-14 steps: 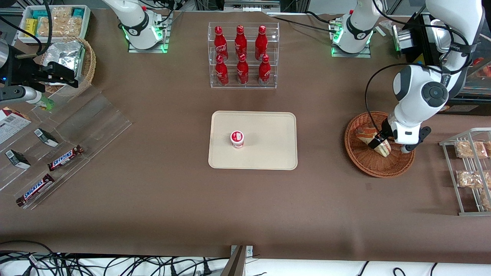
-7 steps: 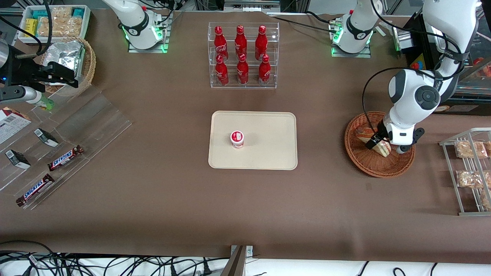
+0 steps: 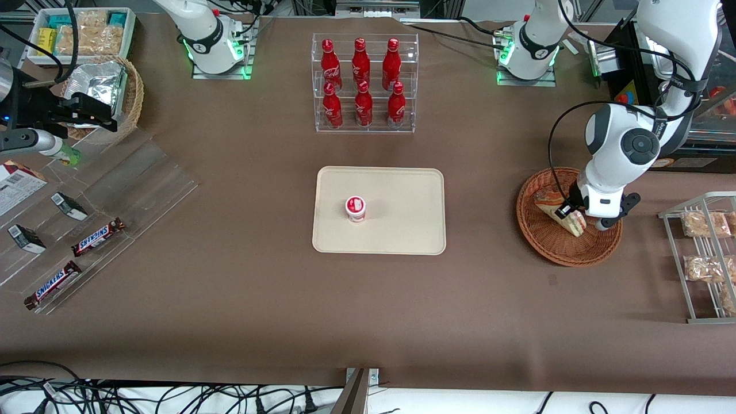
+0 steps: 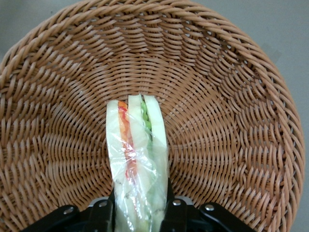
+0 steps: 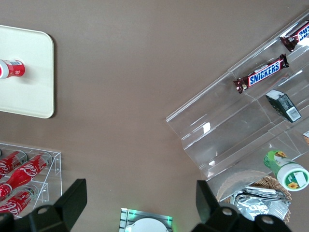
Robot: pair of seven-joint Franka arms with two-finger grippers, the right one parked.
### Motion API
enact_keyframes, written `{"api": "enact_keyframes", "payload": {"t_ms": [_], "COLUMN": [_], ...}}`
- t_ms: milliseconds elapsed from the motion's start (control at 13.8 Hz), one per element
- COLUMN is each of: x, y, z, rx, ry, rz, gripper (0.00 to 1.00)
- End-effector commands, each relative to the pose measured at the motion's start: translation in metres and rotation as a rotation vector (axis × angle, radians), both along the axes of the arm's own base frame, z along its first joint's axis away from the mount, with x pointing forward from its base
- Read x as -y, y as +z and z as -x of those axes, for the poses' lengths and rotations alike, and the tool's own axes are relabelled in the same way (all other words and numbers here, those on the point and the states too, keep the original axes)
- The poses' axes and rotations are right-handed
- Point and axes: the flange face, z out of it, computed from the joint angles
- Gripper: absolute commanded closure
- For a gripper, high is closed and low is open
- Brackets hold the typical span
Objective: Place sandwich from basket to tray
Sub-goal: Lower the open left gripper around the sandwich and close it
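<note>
The sandwich (image 3: 551, 203), a wrapped wedge with white bread and red and green layers, is in the round reddish-brown basket (image 3: 537, 241) toward the working arm's end of the table. My gripper (image 3: 569, 215) is down in the basket, shut on the sandwich's wide end. In the left wrist view the sandwich (image 4: 137, 154) stands on edge between the two black fingers (image 4: 103, 216), over the basket's woven floor (image 4: 222, 121). I cannot tell whether it still touches the floor. The cream tray (image 3: 405, 230) lies at the table's middle.
A small red and white cup (image 3: 356, 209) stands on the tray. A clear rack of red bottles (image 3: 363, 83) stands farther from the camera than the tray. A wire rack with bagged snacks (image 3: 704, 256) stands beside the basket, at the table's end.
The wrist has come down slightly and shifted a little over the basket. The fingers have closed on the sandwich, which remains inside the basket.
</note>
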Motion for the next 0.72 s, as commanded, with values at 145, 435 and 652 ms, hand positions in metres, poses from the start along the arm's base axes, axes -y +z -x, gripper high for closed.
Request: {"api": "enact_keyframes", "payload": {"t_ms": [145,435,652], "x": [0.003,0.029,0.039], "y": [0.052,0.112,0.168], "z": [-0.009,-0.039,-0.059], "rx": [-0.037,-0.104,-0.136], "ry": [-0.067,-0.084,-0.134], "rz": [-0.05,-0.044,-0.015], "gripper": [1.0,1.0,1.0]}}
